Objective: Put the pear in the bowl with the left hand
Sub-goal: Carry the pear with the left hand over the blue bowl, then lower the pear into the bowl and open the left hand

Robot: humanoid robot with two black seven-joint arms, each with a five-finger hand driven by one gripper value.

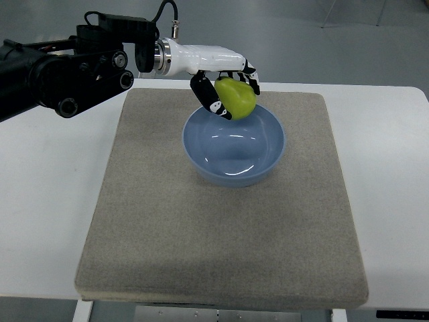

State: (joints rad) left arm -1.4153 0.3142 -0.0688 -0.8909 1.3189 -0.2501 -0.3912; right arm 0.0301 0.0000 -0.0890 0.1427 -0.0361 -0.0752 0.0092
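A green pear [236, 98] is held in my left hand [228, 84], whose fingers are curled around it. The hand comes in from the upper left on a black arm with a white wrist. It holds the pear over the far rim of a light blue bowl [268, 157]. The bowl stands empty on a grey mat [221, 235]. The thumb [208, 99] shows below the pear on its left side. The right arm is out of view.
The grey mat lies on a white table [47, 201], which reaches to the left and right edges. The black arm body [67, 67] hangs over the table's far left corner. Grey floor shows beyond the table's far edge.
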